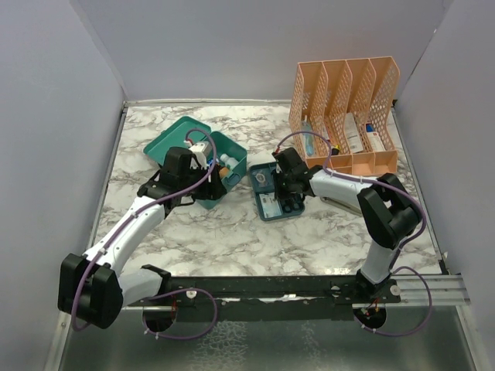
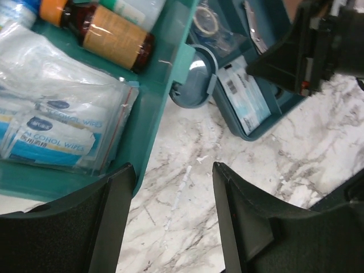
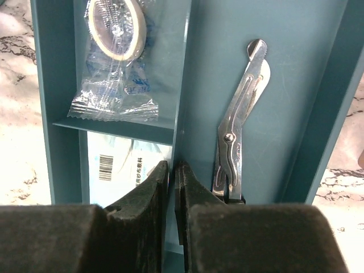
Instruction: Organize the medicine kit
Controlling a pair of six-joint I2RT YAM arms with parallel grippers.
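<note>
Pinches the divider point(image 3: 183, 85) of the insert tray point(image 3: 273, 68) with right gripper point(image 3: 173, 168), holds left gripper point(image 2: 173, 170) open above bare marble point(image 2: 296, 159) beside medicine kit point(image 2: 165, 74) rim.

Medicine kit point(image 1: 179, 137) sits left of centre on the table point(image 1: 232, 232), lid hinged back behind-left; insert tray point(image 1: 267, 202) lies on the table just right of it; file organizer point(image 1: 344, 108) stands behind the tray at back right. In the kit: bottle point(image 2: 114, 37) behind wipes packets point(image 2: 51, 133). In the tray, right wrist view: tape roll point(image 3: 114, 25) in far left compartment, barcode packet point(image 3: 122, 165) in the one nearer, scissors point(image 3: 239, 119) right of the divider; right gripper point(image 3: 172, 170) straddles that divider.
</note>
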